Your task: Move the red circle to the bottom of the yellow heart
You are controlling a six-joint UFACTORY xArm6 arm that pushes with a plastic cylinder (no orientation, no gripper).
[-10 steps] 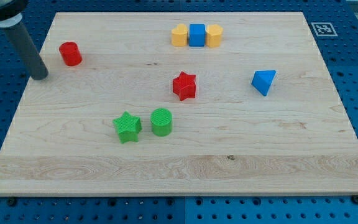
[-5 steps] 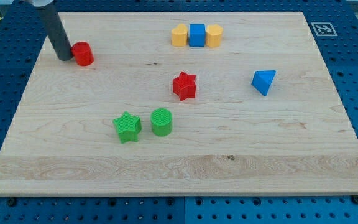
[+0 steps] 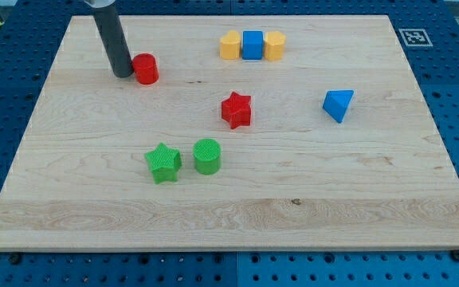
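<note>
With my tip (image 3: 123, 74) touching red circle (image 3: 145, 69) from view's left, no jaws visible; state untellable.

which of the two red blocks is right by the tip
The red circle, touching my tip on its right side in view; the red star sits apart, mid-board.
</note>
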